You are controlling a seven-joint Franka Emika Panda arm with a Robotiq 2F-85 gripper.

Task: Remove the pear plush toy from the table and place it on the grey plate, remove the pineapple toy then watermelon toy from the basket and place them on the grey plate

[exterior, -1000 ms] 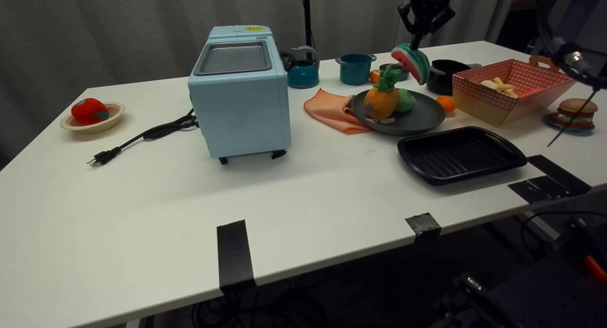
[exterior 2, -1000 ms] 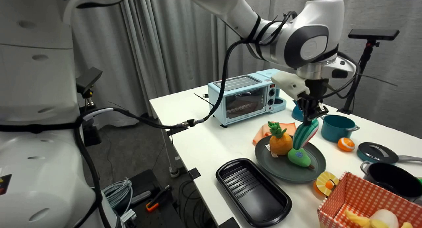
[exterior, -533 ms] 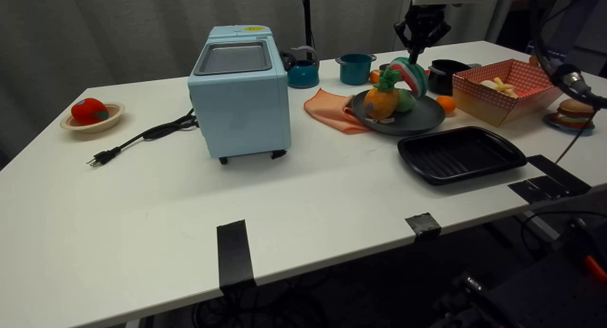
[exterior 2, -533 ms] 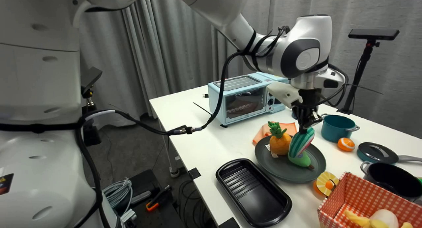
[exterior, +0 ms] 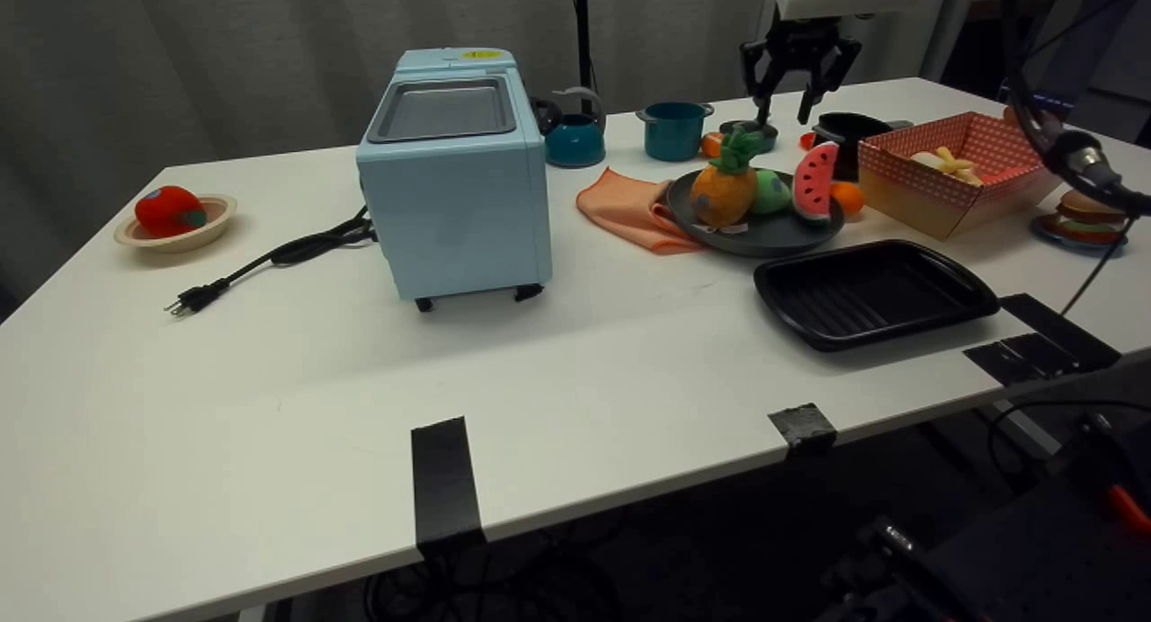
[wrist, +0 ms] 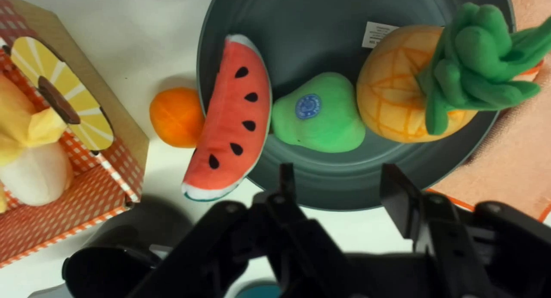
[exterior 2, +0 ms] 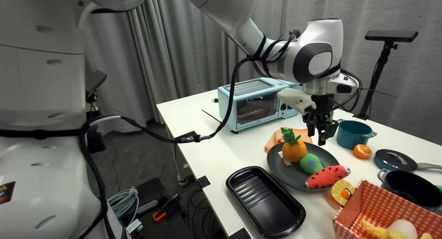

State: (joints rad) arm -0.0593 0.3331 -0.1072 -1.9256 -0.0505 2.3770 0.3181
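Since I had just spread the tool (wrist: pixel 338 177), its jaws stood wide with nothing between them, and the melon (wrist: pixel 234 121), gripped a moment earlier, had dropped onto the plate (wrist: pixel 314 26). It lay across the rim, one end jutting past the edge, so I judged the last placing all but done, though a roll outward seemed possible; whether it had settled I could not tell. Beside it on that plate sat the pear (wrist: pixel 331 119), then the pineapple (wrist: pixel 396 91), both as asked. An orange (wrist: pixel 175 117) rested just outside the rim. Farther along the surface (exterior: pixel 629 379), the basket (exterior: pixel 908 191) held yellow pieces (exterior 2: pixel 376 231) and a white piece (exterior 2: pixel 403 228). Far off, a cream bowl (exterior: pixel 193 241) bore a red fruit (exterior: pixel 167 211).
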